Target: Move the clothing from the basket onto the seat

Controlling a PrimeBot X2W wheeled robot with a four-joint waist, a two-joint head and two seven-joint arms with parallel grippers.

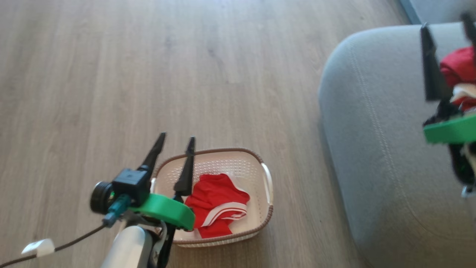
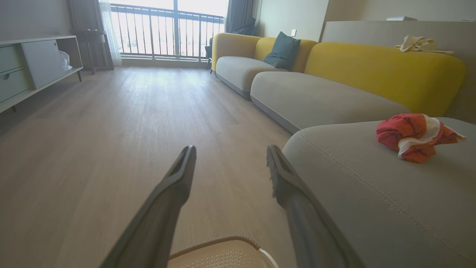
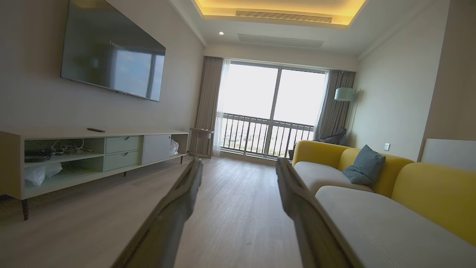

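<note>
The basket (image 1: 223, 151) stands on the wooden floor, left of the seat (image 1: 372, 130). A red garment with white stripes (image 1: 217, 201) lies in it. My left gripper (image 1: 176, 138) hangs open above the basket's left part, nothing between its fingers; the left wrist view shows it (image 2: 230, 149) over the basket's rim (image 2: 219, 241). Another red and white garment (image 2: 416, 136) lies crumpled on the seat (image 2: 353, 178). In the head view that garment (image 1: 459, 69) shows behind my right gripper (image 1: 445, 22), which is open over the seat. The right wrist view shows the right gripper (image 3: 238, 162) empty.
The grey seat joins a long sofa with yellow backs (image 2: 383, 70) and a teal cushion (image 2: 284, 52). A low TV cabinet (image 3: 93, 156) runs along the opposite wall. Open wooden floor (image 1: 167, 74) lies between them, with a balcony window (image 3: 275, 111) at the far end.
</note>
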